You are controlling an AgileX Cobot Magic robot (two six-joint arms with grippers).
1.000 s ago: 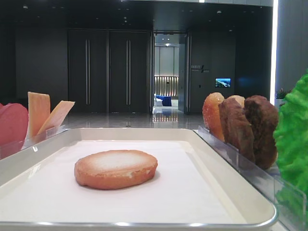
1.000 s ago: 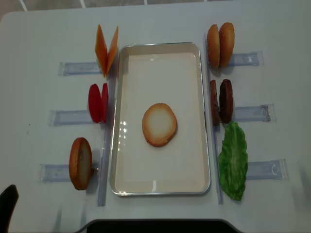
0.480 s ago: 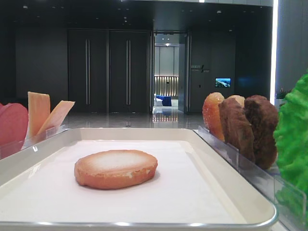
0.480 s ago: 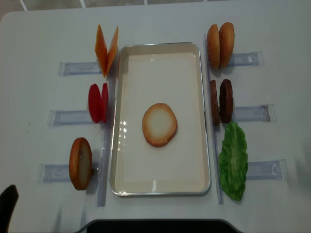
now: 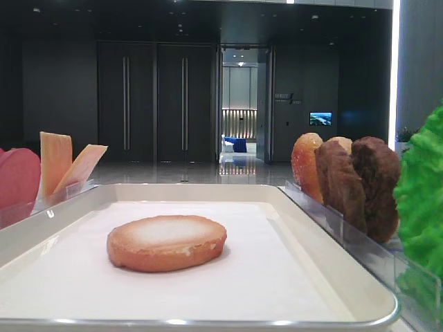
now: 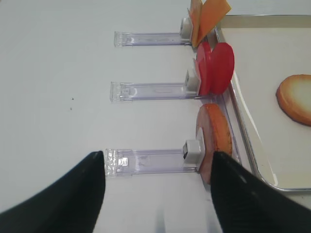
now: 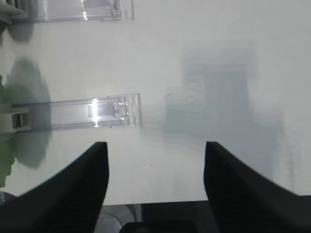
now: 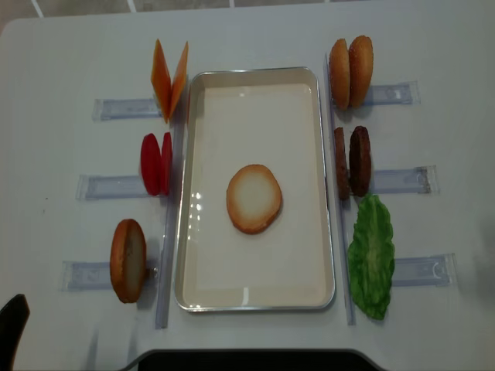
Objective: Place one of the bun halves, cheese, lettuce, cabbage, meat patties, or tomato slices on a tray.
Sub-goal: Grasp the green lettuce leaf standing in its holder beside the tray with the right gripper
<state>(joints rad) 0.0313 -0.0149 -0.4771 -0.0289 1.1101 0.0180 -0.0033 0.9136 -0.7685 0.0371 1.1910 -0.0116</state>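
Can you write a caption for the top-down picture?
Round golden bun half lying flat in the cream rectangular tray, burger toppings standing in racks alongside.

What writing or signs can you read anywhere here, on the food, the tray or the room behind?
Wall sign right of the far doorway: pale lettering, too small and blurred to read.
Small lit screen farther right: shows a picture, no legible words.
Tray, bun half, other food pieces and clear holders: no text visible.

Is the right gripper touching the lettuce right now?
Apart. The right wrist view shows the right gripper open over bare table, with the lettuce only a green sliver at the left edge, clear of both fingers.
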